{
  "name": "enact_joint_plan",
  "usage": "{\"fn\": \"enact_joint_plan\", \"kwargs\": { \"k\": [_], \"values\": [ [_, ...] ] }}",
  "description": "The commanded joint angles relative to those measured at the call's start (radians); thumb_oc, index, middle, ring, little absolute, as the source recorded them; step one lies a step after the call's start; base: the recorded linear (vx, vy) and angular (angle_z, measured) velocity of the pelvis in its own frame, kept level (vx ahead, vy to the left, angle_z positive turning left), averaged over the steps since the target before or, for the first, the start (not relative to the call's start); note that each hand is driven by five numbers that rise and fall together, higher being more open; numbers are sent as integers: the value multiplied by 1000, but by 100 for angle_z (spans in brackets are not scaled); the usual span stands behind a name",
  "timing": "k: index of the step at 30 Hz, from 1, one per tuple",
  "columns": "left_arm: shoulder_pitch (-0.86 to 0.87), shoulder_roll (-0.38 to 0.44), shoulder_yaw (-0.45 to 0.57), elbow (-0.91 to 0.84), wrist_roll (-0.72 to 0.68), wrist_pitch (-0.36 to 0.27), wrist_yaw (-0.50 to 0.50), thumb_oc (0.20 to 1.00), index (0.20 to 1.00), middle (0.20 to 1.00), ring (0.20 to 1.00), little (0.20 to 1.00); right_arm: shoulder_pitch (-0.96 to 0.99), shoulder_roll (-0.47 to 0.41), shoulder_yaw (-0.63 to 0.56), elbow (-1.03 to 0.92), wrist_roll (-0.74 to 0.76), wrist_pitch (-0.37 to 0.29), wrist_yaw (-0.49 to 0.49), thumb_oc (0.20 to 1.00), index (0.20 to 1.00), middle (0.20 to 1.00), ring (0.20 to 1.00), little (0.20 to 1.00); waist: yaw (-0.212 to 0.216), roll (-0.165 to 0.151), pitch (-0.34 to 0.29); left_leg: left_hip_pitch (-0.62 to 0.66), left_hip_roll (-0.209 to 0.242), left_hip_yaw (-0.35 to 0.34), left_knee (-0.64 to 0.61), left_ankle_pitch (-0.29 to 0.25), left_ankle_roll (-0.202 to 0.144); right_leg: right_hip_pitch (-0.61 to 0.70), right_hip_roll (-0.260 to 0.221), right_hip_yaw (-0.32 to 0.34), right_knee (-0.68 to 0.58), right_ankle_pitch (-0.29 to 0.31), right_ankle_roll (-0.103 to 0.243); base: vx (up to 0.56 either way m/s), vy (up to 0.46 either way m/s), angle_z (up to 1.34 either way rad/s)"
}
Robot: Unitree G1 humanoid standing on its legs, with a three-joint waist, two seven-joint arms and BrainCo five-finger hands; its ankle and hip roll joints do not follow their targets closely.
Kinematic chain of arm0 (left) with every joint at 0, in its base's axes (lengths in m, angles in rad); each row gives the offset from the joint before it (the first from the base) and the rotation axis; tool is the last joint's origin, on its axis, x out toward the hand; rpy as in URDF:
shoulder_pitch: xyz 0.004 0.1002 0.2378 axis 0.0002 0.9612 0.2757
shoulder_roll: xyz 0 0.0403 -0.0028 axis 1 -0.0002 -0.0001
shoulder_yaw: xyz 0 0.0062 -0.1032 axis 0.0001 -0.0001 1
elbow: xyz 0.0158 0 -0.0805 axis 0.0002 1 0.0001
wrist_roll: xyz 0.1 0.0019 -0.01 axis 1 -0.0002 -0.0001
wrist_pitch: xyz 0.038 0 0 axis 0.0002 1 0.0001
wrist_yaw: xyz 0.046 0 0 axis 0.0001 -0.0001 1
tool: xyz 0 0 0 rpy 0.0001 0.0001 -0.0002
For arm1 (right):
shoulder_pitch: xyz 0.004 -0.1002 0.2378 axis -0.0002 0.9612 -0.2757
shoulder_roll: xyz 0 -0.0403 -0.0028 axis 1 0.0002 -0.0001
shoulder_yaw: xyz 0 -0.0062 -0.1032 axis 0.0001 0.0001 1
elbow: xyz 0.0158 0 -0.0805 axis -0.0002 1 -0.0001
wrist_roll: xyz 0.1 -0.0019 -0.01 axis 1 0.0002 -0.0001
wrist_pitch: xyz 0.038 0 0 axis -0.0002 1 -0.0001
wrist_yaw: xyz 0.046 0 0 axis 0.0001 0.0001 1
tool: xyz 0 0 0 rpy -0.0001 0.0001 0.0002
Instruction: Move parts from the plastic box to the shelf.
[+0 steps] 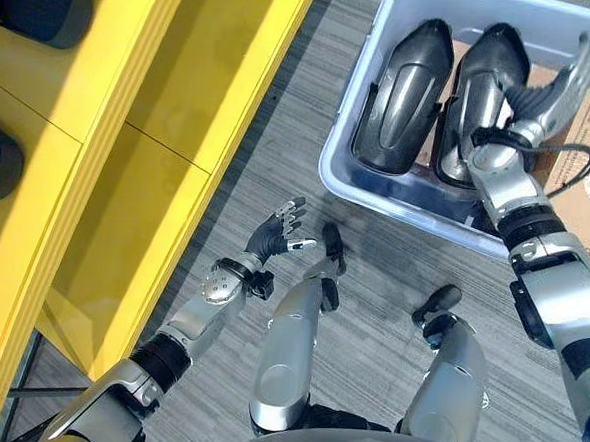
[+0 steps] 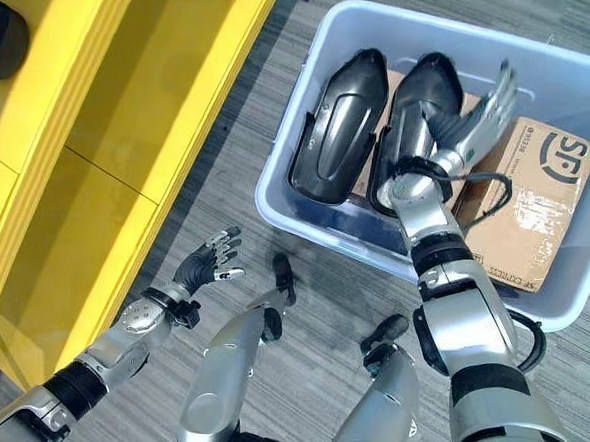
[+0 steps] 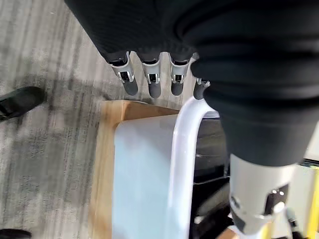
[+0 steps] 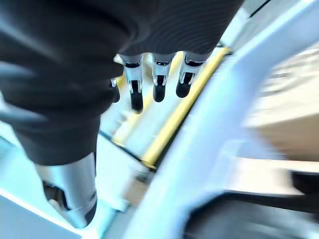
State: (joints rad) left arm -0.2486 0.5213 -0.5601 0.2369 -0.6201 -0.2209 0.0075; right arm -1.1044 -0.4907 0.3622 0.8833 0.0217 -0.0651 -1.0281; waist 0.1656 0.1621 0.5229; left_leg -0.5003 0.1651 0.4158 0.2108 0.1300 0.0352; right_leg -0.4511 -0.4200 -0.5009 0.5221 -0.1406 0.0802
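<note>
Nearest, low over the floor: left hand (image 1: 279, 232), palm turned inward, fingers loosely spread and empty, hovering between the shelf and the box. Farther out and to the right: right hand (image 2: 479, 117) raised above the plastic box (image 2: 304, 237), fingers straight, close together, holding nothing, tips above the cardboard box (image 2: 532, 200) and the nearer dark part. In the right wrist view, fingers (image 4: 158, 79) hanging straight in a row, clear of any object. In the left wrist view, fingers (image 3: 149, 79) likewise straight, with the pale rim of the box beyond them. Underfoot: grey streaked carpet (image 1: 281, 130), running between shelf and box. At left: yellow shelf (image 1: 131, 121), open compartments divided by yellow panels, two dark rounded parts (image 1: 43, 0) already resting on its upper levels. Inside the pale translucent box: two parts (image 2: 339, 124), glossy dark grey, elongated shell-like shapes with a raised central ridge, lying side by side and nearly touching, narrower ends pointing away; beside them the brown cardboard box, partly taped, against the right wall.
</note>
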Motion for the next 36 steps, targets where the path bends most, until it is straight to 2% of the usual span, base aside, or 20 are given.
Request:
{"fn": "enact_joint_plan", "kwargs": {
  "k": [1,3,5,13,15,22,30,33,36],
  "values": [
    [10,-5,-30,-81,-17,-28,19,1000,1000,1000,1000,1000,-53,-54,-7,-50,-87,-58,-39,1000,1000,1000,1000,1000,9,30,-3,48,50,4,38,-121,-112,-51,1,38,31,23,58,19,31,-1],
    [16,-5,-25,-85,-12,-28,20,1000,1000,1000,1000,1000,-31,-54,-23,-116,-113,-62,-21,1000,1000,1000,1000,1000,1,28,-3,55,51,11,37,-123,-111,-46,2,41,24,24,59,16,28,-9],
    [18,-6,-22,-84,-17,-26,18,1000,1000,1000,1000,1000,-13,-50,-28,-153,-109,-35,10,1000,1000,1000,1000,1000,-5,27,-3,58,52,14,40,-125,-111,-46,2,47,23,24,58,14,16,-10],
    [7,-13,-23,-68,-21,-19,18,1000,1000,1000,1000,1000,1,-28,-33,-80,6,30,32,1000,1000,1000,1000,1000,-6,29,-3,57,56,20,46,-126,-110,-46,-4,47,25,25,58,0,0,0],
    [-4,-20,-30,-54,-24,-17,20,1000,1000,1000,1000,1000,-10,-21,-31,-3,69,15,84,1000,1000,1000,1000,1000,-1,33,-3,37,58,17,51,-124,-112,-62,-5,46,34,22,55,0,0,0],
    [-20,-31,-46,-50,-16,-2,31,1000,1000,1000,1000,1000,-41,-26,11,65,115,6,166,1000,1000,1000,1000,1000,9,42,-3,-10,58,6,65,-121,-115,-106,-9,46,59,16,47,0,0,0],
    [-29,-33,-46,-52,-13,7,33,1000,1000,1000,1000,1000,-46,-32,25,98,139,9,192,1000,1000,1000,1000,1000,17,45,-3,-44,55,-4,77,-123,-115,-133,-12,42,75,10,43,0,-5,2],
    [-33,-35,-47,-40,-12,4,25,1000,1000,1000,1000,1000,-61,-29,42,122,151,36,212,1000,1000,1000,1000,1000,23,48,-3,-73,62,-5,88,-123,-117,-159,-20,37,91,8,42,-3,-17,5],
    [-37,-38,-49,-43,-6,10,31,1000,1000,1000,1000,1000,-63,-29,44,141,176,54,180,1000,1000,1000,1000,1000,25,50,-3,-88,65,-3,92,-123,-117,-175,-24,36,99,6,41,-6,-3,5]
  ]
}}
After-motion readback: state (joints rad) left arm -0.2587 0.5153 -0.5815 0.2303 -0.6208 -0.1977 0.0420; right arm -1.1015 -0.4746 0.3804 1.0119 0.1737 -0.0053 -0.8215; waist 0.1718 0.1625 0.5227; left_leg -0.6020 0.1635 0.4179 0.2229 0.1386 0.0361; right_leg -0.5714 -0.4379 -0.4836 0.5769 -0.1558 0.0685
